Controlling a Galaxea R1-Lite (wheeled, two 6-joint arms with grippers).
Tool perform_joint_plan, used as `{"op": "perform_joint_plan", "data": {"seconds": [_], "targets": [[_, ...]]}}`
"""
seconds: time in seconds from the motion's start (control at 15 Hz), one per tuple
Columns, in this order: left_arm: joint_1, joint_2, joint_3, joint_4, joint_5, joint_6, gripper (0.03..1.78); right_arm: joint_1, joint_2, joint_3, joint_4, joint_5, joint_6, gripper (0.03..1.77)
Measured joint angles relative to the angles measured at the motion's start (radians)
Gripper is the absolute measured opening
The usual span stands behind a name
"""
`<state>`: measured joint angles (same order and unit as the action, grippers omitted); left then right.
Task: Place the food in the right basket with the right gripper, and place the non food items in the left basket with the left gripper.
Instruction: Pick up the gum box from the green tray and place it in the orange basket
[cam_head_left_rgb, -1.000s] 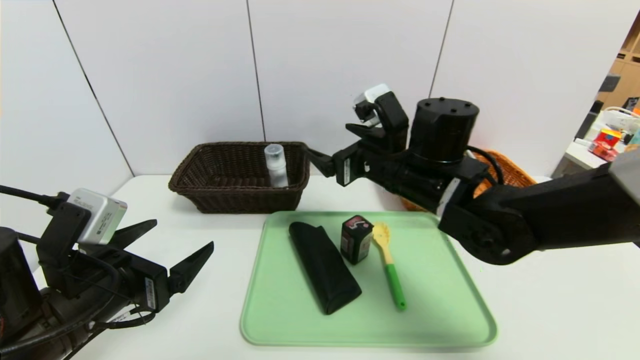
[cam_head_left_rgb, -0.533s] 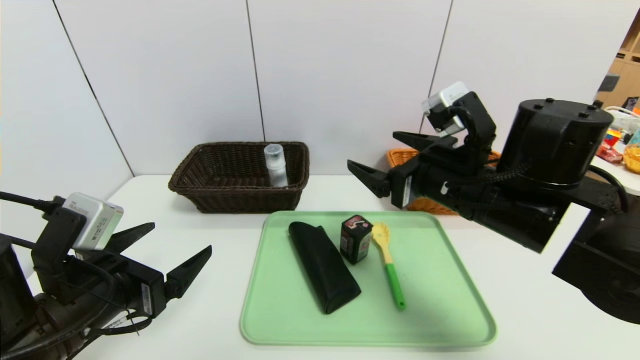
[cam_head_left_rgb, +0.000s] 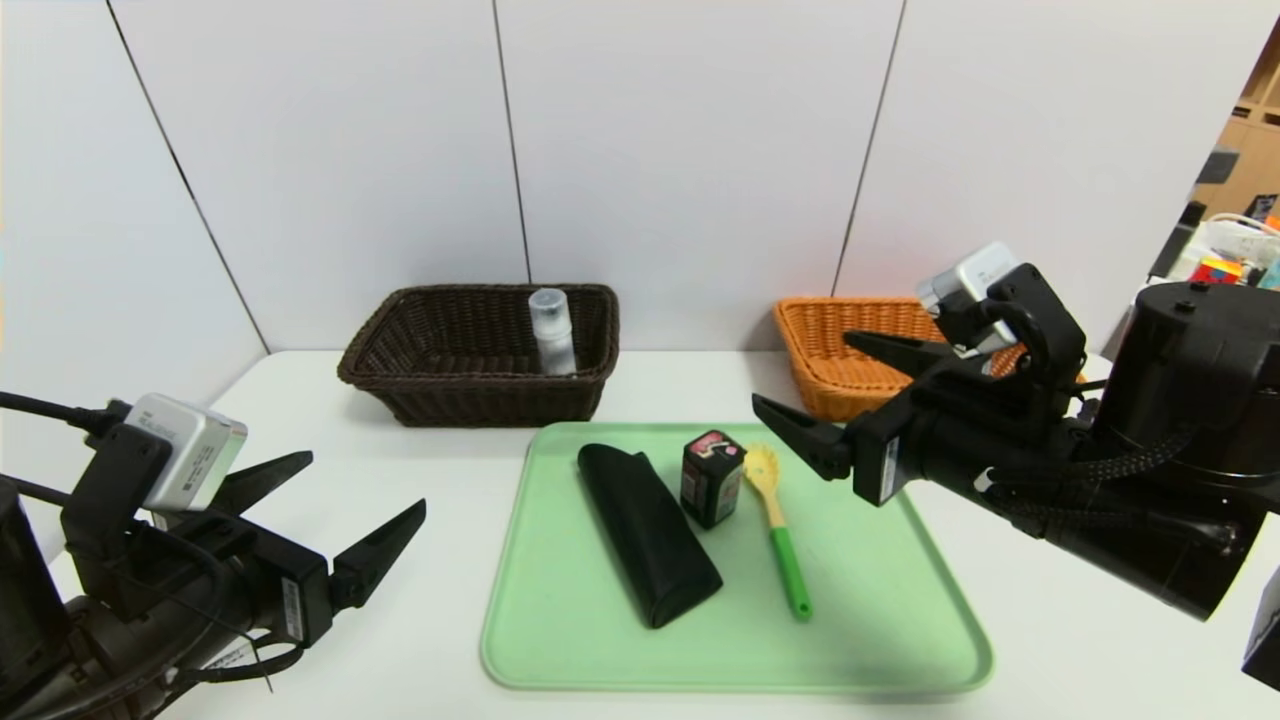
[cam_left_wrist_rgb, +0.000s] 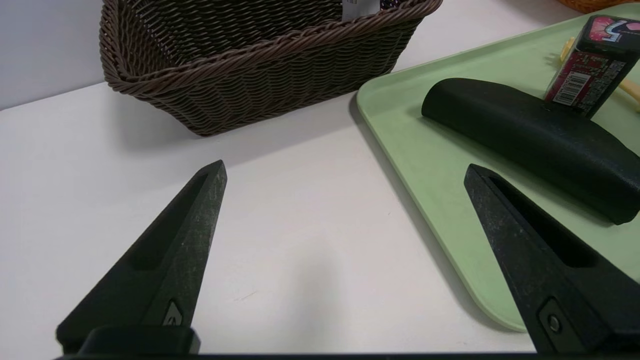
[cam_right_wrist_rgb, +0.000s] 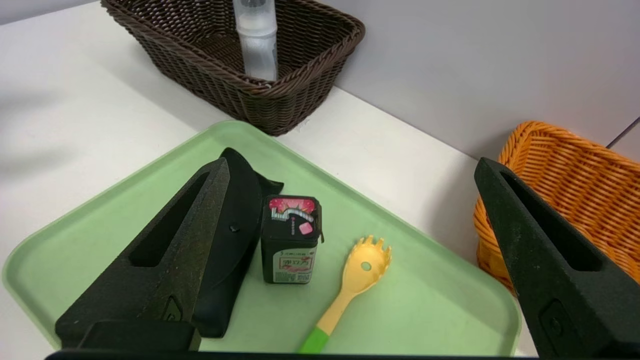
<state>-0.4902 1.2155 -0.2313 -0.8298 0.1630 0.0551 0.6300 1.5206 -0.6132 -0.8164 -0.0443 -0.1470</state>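
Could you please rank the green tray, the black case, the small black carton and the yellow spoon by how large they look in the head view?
1. Green tray, by far.
2. Black case.
3. Yellow spoon: almost as long as the case, much thinner.
4. Small black carton: shortest, though thicker than the spoon.

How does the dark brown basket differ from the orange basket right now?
The dark brown basket stands at the table's back left, while the orange basket stands at the back right. The dark brown basket holds an upright white bottle; nothing shows in the visible part of the orange basket, though the right arm hides some of it. Both are rectangular woven wicker with flared sides, set behind the green tray.
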Motion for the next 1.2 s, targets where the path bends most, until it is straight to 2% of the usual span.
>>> {"op": "perform_joint_plan", "data": {"seconds": [0.4,0.8,1.2], "targets": [[-0.001,-0.006,0.006,-0.001,0.0,0.0,1.69,0.025,-0.04,0.134,-0.021,0.007,0.042,1.69],[-0.001,-0.008,0.01,0.0,0.0,-0.001,1.69,0.046,-0.024,0.292,-0.263,0.013,0.046,1.69],[-0.001,-0.009,0.016,-0.001,0.0,-0.001,1.69,0.052,0.106,0.385,-0.559,0.026,0.045,1.69]]}}
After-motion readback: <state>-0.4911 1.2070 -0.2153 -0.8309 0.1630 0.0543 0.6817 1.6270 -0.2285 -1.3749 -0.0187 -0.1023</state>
